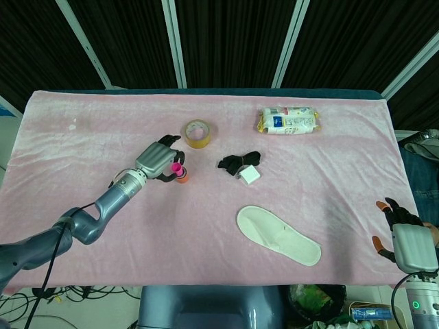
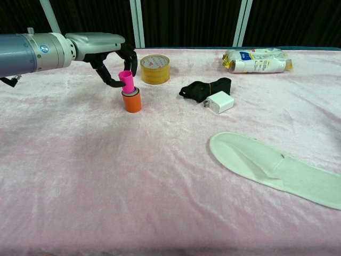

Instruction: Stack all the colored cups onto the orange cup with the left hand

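An orange cup (image 2: 132, 101) stands on the pink cloth left of centre, with a blue cup's rim showing at its top. A pink cup (image 2: 127, 81) sits partly down into that stack, tilted a little. My left hand (image 2: 109, 53) holds the pink cup between thumb and fingers, just above the stack. The head view gives the same scene: pink cup (image 1: 177, 168), orange cup (image 1: 182, 179), left hand (image 1: 158, 160). My right hand (image 1: 409, 243) hangs off the table's front right corner, holding nothing, fingers apart.
A roll of yellow tape (image 2: 155, 69) stands just behind the stack. A black strap (image 2: 204, 87) and a white charger (image 2: 219, 102) lie to the right. A white slipper (image 2: 272, 168) lies at the front right, a snack packet (image 2: 258, 60) at the back right.
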You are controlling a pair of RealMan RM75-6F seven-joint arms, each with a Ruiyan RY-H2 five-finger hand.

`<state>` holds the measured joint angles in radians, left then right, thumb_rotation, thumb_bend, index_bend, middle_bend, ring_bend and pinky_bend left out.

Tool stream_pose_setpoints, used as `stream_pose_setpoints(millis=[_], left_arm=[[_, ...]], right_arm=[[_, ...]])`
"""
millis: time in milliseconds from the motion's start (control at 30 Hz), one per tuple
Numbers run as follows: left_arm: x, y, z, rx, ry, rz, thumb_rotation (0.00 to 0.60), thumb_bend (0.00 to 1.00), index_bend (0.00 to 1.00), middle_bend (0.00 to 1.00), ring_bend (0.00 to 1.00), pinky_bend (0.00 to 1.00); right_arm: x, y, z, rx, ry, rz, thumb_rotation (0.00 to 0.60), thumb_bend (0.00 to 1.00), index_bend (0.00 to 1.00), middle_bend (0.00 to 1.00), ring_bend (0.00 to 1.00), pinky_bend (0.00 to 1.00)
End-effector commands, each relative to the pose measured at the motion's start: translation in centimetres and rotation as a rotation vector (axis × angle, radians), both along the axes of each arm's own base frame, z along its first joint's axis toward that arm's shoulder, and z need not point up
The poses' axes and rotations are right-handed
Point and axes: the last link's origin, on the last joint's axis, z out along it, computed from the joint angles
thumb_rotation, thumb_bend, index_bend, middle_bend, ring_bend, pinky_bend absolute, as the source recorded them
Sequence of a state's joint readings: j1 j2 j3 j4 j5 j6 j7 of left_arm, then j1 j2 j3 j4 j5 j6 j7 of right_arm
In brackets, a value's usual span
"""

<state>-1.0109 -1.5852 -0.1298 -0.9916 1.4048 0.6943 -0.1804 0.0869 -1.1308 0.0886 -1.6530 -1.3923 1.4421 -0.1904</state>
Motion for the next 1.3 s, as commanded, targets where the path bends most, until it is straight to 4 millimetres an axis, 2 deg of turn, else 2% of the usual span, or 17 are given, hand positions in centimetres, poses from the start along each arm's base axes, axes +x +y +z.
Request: stream_pose_setpoints(millis=[33, 100, 167, 367, 500, 667, 833, 967, 1000, 1033, 1067, 1100, 1200, 1300], left_arm=[[-0.1, -0.1, -0.1, -0.017, 0.02, 0.001, 0.6, 0.24, 0.28, 0.33, 0.0, 0.08], [-0.1, -0.2, 0.3, -0.016, 0.014, 0.002, 0.6, 0.18, 0.18, 0.25, 0.0, 0.06], [0.0, -0.4, 1.0, -0.005, 0.0, -0.003, 0.6, 0.17, 0.13, 0.2, 0.0, 0.04], [-0.7, -2.0, 5.1, 0.084, -0.022, -0.038, 0.6, 0.17, 0.09, 0.13, 0.0, 0.01], [-2.7, -5.3, 8.3, 0.159, -0.018, -0.022, 0.6, 0.17, 0.08, 0.06, 0.0, 0.0], [-4.8, -8.6, 10.6, 0.214, -0.011, 0.007, 0.6, 0.16, 0.07, 0.05, 0.0, 0.0], [-7.9, -13.5, 13.9, 0.24, -0.057, 0.095, 0.6, 0.15, 0.07, 0.05, 0.0, 0.0], [-9.6, -15.6, 15.3, 0.256, -0.053, 0.137, 0.6, 0.15, 0.07, 0.05, 0.0, 0.0], [-10.5, -16.5, 15.9, 0.27, -0.049, 0.16, 0.6, 0.15, 0.07, 0.05, 0.0, 0.0], [-11.8, -18.2, 16.7, 0.287, -0.047, 0.19, 0.6, 0.15, 0.07, 0.05, 0.0, 0.0], [-13.4, -20.7, 17.4, 0.283, -0.068, 0.249, 0.6, 0.15, 0.07, 0.05, 0.0, 0.0], [-14.2, -22.1, 17.9, 0.279, -0.082, 0.256, 0.6, 0.15, 0.07, 0.05, 0.0, 0.0], [-15.5, -23.8, 18.7, 0.295, -0.096, 0.267, 0.6, 0.15, 0.07, 0.05, 0.0, 0.0], [-16.0, -24.6, 18.8, 0.321, -0.129, 0.242, 0.6, 0.15, 0.07, 0.05, 0.0, 0.0]], right_arm=[[0.0, 0.0, 0.0, -0.001, 0.001, 0.002, 0.6, 0.25, 0.2, 0.1, 0.19, 0.28], [0.0, 0.0, 0.0, 0.001, 0.001, 0.003, 0.6, 0.25, 0.2, 0.1, 0.19, 0.28], [0.0, 0.0, 0.0, 0.003, 0.002, 0.005, 0.6, 0.25, 0.2, 0.1, 0.19, 0.28], [0.2, 0.0, 0.0, 0.018, 0.001, 0.026, 0.6, 0.25, 0.2, 0.1, 0.19, 0.27], [0.2, 0.0, -0.1, 0.03, 0.006, 0.045, 0.6, 0.22, 0.18, 0.1, 0.19, 0.26], [0.3, 0.1, -0.1, 0.03, 0.008, 0.057, 0.6, 0.2, 0.17, 0.09, 0.18, 0.24], [0.3, 0.2, -0.2, 0.037, 0.016, 0.061, 0.6, 0.2, 0.15, 0.09, 0.17, 0.24], [0.3, 0.2, -0.2, 0.034, 0.017, 0.062, 0.6, 0.2, 0.15, 0.09, 0.17, 0.24], [0.3, 0.2, -0.2, 0.032, 0.017, 0.062, 0.6, 0.2, 0.15, 0.09, 0.17, 0.24], [0.3, 0.2, -0.1, 0.028, 0.018, 0.062, 0.6, 0.2, 0.15, 0.09, 0.17, 0.24], [0.3, 0.2, -0.1, 0.023, 0.017, 0.062, 0.6, 0.2, 0.15, 0.09, 0.17, 0.24], [0.3, 0.2, -0.1, 0.021, 0.016, 0.062, 0.6, 0.2, 0.15, 0.09, 0.17, 0.24], [0.4, 0.2, -0.1, 0.02, 0.015, 0.064, 0.6, 0.2, 0.15, 0.09, 0.17, 0.24], [0.5, 0.1, -0.2, 0.015, 0.014, 0.067, 0.6, 0.2, 0.15, 0.09, 0.17, 0.24]])
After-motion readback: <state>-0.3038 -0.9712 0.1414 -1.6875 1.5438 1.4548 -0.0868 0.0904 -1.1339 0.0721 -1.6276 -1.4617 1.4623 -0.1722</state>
